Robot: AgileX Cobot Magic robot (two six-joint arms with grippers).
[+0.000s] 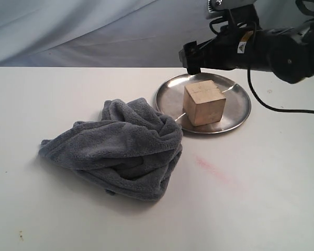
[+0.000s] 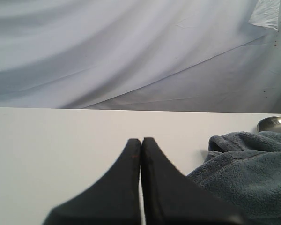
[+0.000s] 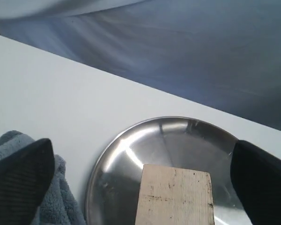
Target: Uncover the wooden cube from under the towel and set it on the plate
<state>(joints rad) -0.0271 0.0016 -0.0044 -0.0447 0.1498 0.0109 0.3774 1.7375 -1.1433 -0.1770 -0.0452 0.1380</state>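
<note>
The wooden cube (image 1: 204,102) stands upright on the shiny steel plate (image 1: 235,117), toward its near side. My right gripper (image 1: 194,58) hovers just above and behind the cube. In the right wrist view this gripper (image 3: 141,147) is open, its fingers spread wide and clear of the cube (image 3: 175,194) on the plate (image 3: 126,154). The grey-blue towel (image 1: 120,146) lies crumpled on the table left of the plate, touching its rim. The left gripper (image 2: 141,139) is shut on nothing, well above the table beside the towel (image 2: 243,173); the exterior view does not show it.
A faint pink stain (image 1: 214,170) marks the white table in front of the plate. A black cable (image 1: 282,110) hangs from the right arm to the table at right. Pale cloth backdrop (image 1: 94,31) runs behind the table's far edge.
</note>
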